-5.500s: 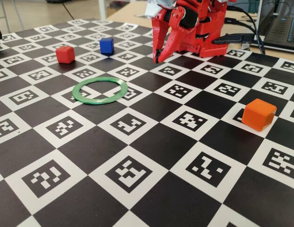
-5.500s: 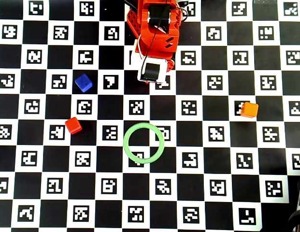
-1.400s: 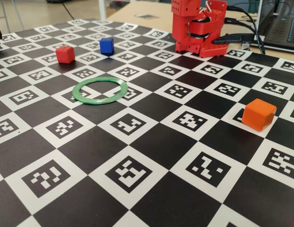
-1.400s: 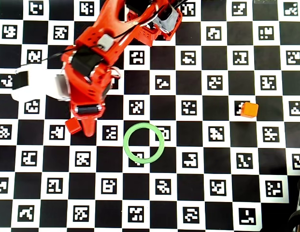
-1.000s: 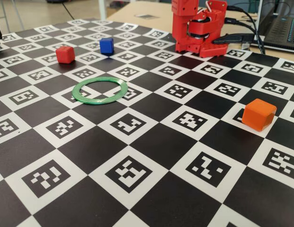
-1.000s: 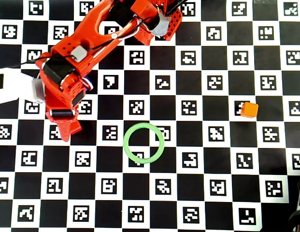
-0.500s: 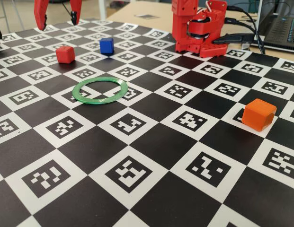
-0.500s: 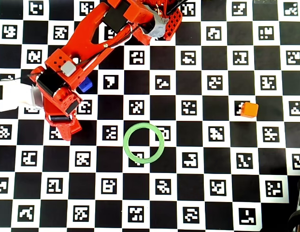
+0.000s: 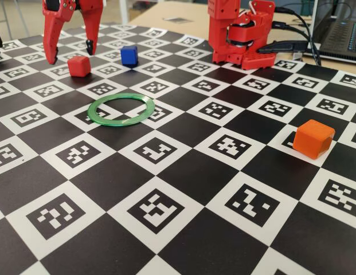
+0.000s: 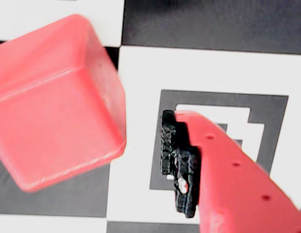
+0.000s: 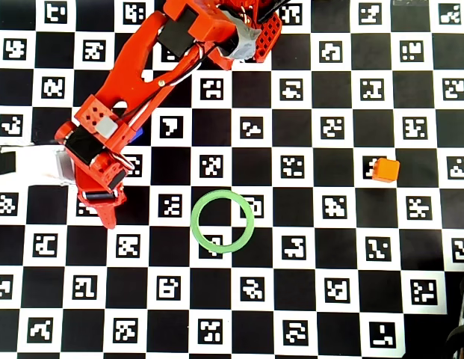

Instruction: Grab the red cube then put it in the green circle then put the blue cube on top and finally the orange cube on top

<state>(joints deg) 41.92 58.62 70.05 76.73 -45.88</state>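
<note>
The red cube [image 9: 79,66] sits on the checkered board at the far left of the fixed view. My gripper [image 9: 71,56] hangs over it, open, with one finger [image 9: 51,46] on each side and not touching. In the wrist view the red cube [image 10: 53,102] fills the left, a clear gap away from the black finger pad [image 10: 177,160]. Overhead, the gripper [image 11: 104,206] hides the red cube. The blue cube [image 9: 129,55] stands just behind and right, partly covered in the overhead view [image 11: 137,135]. The green circle [image 9: 120,109] lies empty. The orange cube [image 9: 313,139] rests far right.
The arm's red base [image 9: 241,34] stands at the board's far edge, with cables and a laptop [image 9: 344,34] behind it to the right. The board [image 9: 183,172] is covered in printed marker squares.
The gripper has come down from high above the board; its open fingers now straddle the red cube. The cubes and the ring have not moved.
</note>
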